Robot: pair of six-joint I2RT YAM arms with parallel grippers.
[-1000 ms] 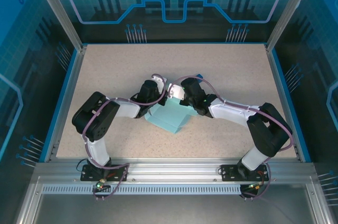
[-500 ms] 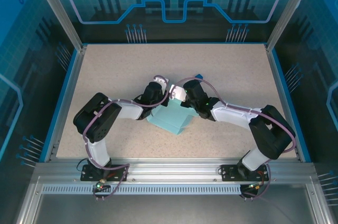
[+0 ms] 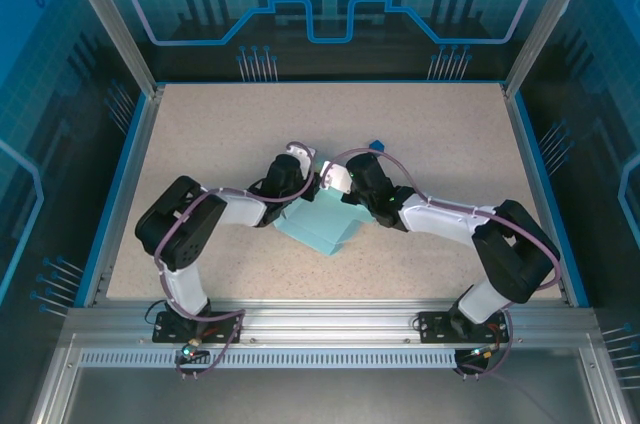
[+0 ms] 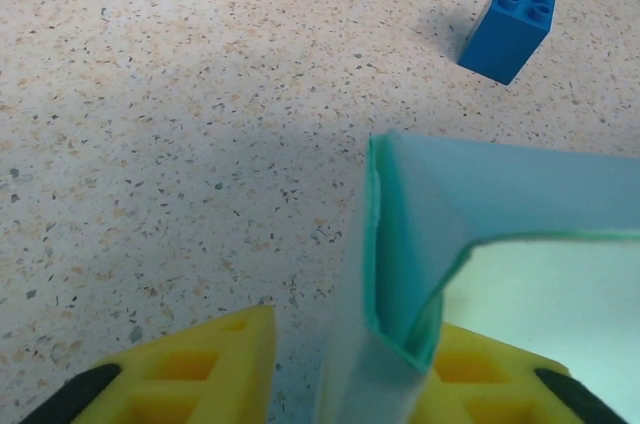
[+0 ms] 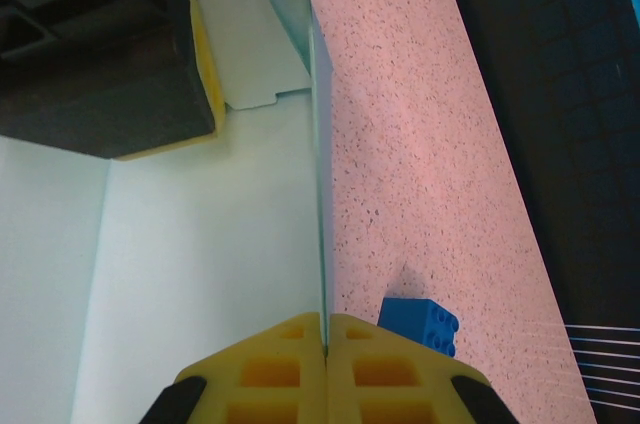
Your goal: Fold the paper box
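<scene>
The pale blue paper box [image 3: 318,226] lies partly folded mid-table, between the two wrists. My right gripper [image 5: 325,332] is shut on the top edge of an upright side wall [image 5: 318,144] of the box. My left gripper [image 4: 355,349] is open around a folded corner flap [image 4: 400,244]. The flap rests against its right finger [image 4: 480,379], and a strip of table shows beside its left finger [image 4: 210,369]. In the top view the left gripper [image 3: 306,187] and right gripper [image 3: 333,184] meet at the box's far edge.
A small dark blue brick [image 3: 376,145] stands on the speckled table [image 3: 230,134] just beyond the grippers; the same brick [image 4: 507,29] shows in the left wrist view and, as the brick [image 5: 420,324], beside the right fingers. Blue rails border the table.
Both wrists shifted a little over the box's far edge and back, and the box slid slightly left. The right grip on the wall is unchanged.
</scene>
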